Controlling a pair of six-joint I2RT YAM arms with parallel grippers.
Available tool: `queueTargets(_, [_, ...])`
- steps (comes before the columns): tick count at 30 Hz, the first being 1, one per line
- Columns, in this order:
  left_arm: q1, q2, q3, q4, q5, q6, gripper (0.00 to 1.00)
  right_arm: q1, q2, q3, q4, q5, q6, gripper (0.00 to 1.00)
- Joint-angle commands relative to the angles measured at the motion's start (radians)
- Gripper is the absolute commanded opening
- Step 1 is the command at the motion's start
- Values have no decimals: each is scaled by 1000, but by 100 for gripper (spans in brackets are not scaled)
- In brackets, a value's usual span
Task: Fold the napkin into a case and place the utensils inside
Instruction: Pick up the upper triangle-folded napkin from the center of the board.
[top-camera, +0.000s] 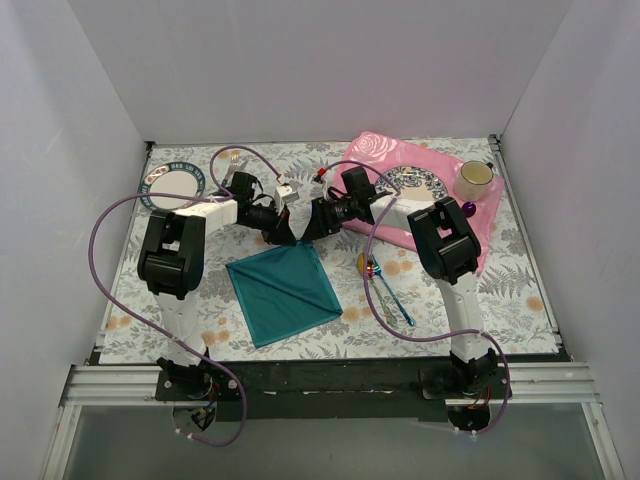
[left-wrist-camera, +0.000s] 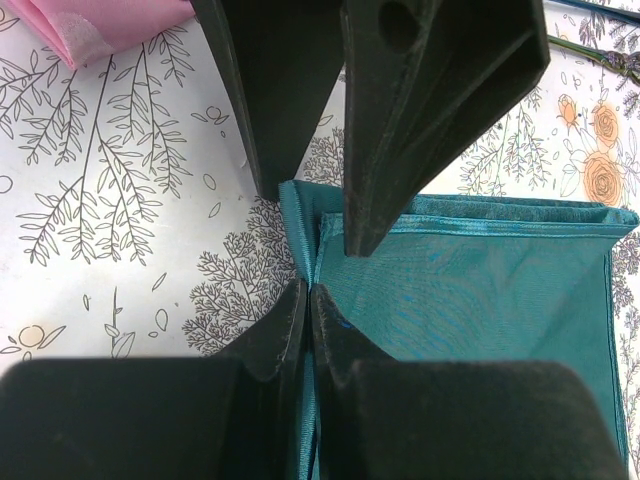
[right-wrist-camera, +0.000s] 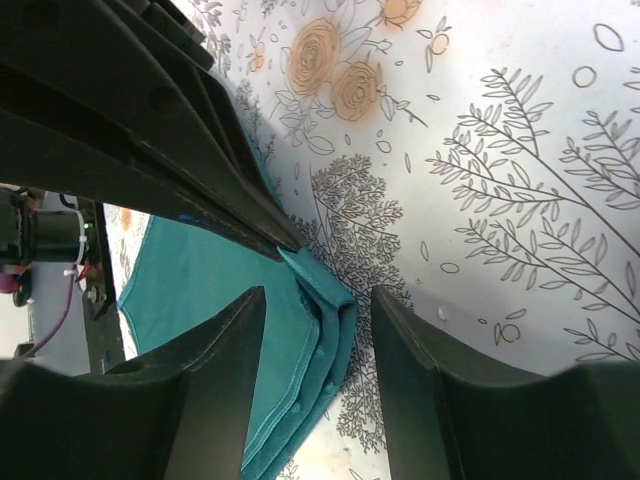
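Note:
The napkin (top-camera: 285, 292) lies folded as a teal diamond on the flowered tablecloth, its far corner under both grippers. My left gripper (left-wrist-camera: 307, 296) is shut on the napkin's (left-wrist-camera: 480, 290) corner edge, with cloth pinched between its fingertips. My right gripper (right-wrist-camera: 318, 308) stands open astride the same layered corner of the napkin (right-wrist-camera: 330, 310), its fingers apart from the cloth on each side. In the top view the left gripper (top-camera: 285, 236) and right gripper (top-camera: 308, 230) meet tip to tip. The utensils (top-camera: 385, 288) lie right of the napkin, gold-pink bowl far, blue handle near.
A pink placemat (top-camera: 445, 160) at the back right carries a patterned plate (top-camera: 410, 182) and a cup (top-camera: 476, 177). A white plate (top-camera: 175, 187) sits at the back left. Purple cables loop over both arms. White walls enclose the table.

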Motion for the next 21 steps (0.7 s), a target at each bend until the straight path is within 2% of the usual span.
queueTargets(1, [-7,-65,-5,15,26,24,0,3,6,-18,64,-66,25,54])
queueTargets(7, [-7,-65,0,20,29,24,0,11,6,-21,55,-56,16,53])
queueTargets(13, [-7,-70,-7,32,32,18,0,18,11,-16,24,-39,-9,40])
queueTargets(21, [-7,-71,-10,40,32,15,0,28,14,2,-6,-30,-30,43])
